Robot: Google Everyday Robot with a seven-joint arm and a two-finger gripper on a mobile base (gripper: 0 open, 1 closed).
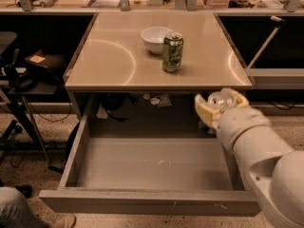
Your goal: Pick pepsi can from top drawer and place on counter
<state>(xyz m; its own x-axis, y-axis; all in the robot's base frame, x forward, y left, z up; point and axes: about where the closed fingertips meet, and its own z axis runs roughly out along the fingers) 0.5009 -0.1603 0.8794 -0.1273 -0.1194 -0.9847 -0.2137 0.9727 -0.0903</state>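
Observation:
My gripper (221,102) is at the right, above the open top drawer (152,165) and just higher than the counter top, in front of its edge. Its tan fingers (205,112) are closed around a small can; only the silver top of the pepsi can (219,99) shows between them, and its blue body is hidden by the fingers and wrist. The drawer is pulled fully out, and its scuffed bottom shows nothing lying on it.
A green can (172,52) and a white bowl (156,39) stand on the counter's far middle. My white arm (266,165) covers the drawer's right wall. Cables and a stand (19,103) are at the left. A person's knee and shoe (19,213) show at the bottom left.

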